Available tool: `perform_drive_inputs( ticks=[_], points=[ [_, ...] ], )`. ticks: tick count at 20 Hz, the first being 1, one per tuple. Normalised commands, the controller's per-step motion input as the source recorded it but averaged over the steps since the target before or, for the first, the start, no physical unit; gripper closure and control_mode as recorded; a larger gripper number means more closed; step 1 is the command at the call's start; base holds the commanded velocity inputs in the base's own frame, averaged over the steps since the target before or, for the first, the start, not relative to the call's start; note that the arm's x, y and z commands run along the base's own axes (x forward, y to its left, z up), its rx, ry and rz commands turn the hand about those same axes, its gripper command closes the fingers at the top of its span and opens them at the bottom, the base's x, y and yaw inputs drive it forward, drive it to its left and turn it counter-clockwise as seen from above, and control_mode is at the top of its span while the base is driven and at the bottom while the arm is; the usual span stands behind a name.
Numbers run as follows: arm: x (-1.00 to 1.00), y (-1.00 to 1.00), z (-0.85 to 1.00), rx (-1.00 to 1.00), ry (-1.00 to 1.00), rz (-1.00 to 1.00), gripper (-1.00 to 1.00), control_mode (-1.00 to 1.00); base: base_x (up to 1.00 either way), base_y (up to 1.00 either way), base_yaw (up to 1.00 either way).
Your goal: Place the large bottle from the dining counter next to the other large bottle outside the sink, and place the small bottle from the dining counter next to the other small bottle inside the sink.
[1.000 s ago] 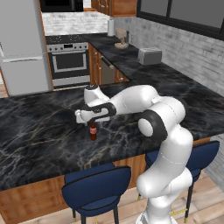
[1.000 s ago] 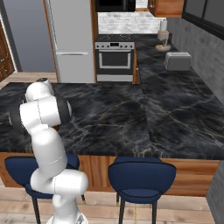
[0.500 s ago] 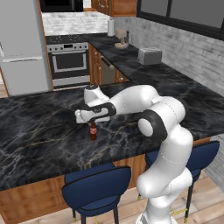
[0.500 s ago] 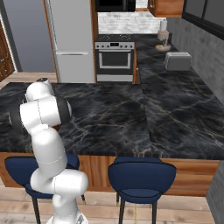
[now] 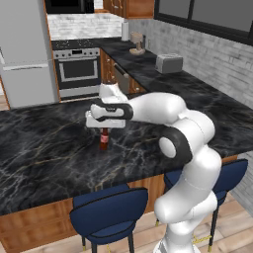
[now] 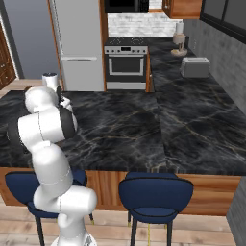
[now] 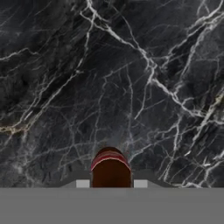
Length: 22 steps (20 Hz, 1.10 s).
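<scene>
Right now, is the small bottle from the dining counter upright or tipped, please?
Upright: the small bottle hangs cap-up in the pincer, just above the counter.

I stand at the near edge of the dark marble dining counter [image 5: 44,158], my white arm reaching out over it to the left. My gripper [image 5: 104,128] points down over a small dark bottle [image 5: 104,139] with a red cap and red label, held upright just above the stone. Two blue stools [image 5: 109,211] sit tucked under the counter's wooden front beside my base. Beyond the counter stand a grey fridge [image 5: 24,52] and a steel oven [image 5: 77,73]. Along the right-hand counter sit a toaster [image 5: 169,63] and, farther back, a stand mixer [image 5: 137,43].
</scene>
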Motion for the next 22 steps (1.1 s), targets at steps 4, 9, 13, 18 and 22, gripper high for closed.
perform_drive_inputs(
  ticks=[4, 9, 13, 18, 22],
  points=[
    [-0.33, -0.19, 0.81, 0.1, 0.18, 0.0, 1.0, -1.0, 0.0, 0.0, 0.0],
    [-0.72, -0.63, 0.42, 0.0, 0.11, 0.0, 1.0, -1.0, 0.0, 0.0, 0.0],
    [-0.6, -0.69, 0.27, 0.0, 0.03, 0.01, 1.0, -1.0, 0.0, 0.0, 0.0],
    [-0.78, -0.38, 0.24, -0.02, -0.15, 0.0, 1.0, -1.0, 0.0, 0.0, 0.0],
    [-0.79, -0.18, 0.0, -0.14, -0.16, 0.01, 1.0, -1.0, 0.0, 0.0, 0.0]
  ],
)
